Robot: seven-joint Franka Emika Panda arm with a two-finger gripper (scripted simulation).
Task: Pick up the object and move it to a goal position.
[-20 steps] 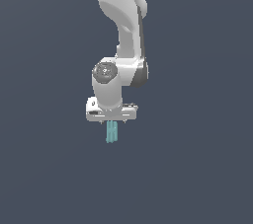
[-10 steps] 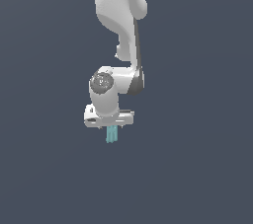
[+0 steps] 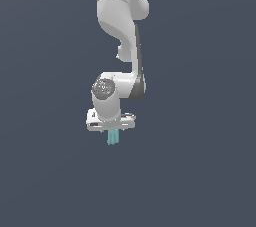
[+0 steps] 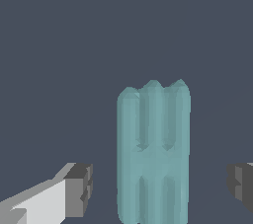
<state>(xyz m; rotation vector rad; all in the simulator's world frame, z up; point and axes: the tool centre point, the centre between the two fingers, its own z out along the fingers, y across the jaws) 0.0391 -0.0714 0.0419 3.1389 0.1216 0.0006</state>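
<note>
The object [image 3: 113, 138] is a small teal ridged block lying flat on the dark surface, directly under my white gripper [image 3: 112, 130]. Only its lower part shows below the hand in the exterior view. In the wrist view the object [image 4: 153, 154] lies between my two fingers, one grey pad [image 4: 79, 188] on one side and the other pad [image 4: 240, 184] on the other. There is a visible gap between the block and each pad. The gripper [image 4: 159, 187] is open and straddles the block without touching it.
The white arm [image 3: 120, 21] comes down from above in the exterior view. Around it there is only a uniform dark grey-blue surface; no goal marker or other object shows.
The gripper has come down over the block, which has stayed in place. Less of the block shows below the hand than one second ago.
</note>
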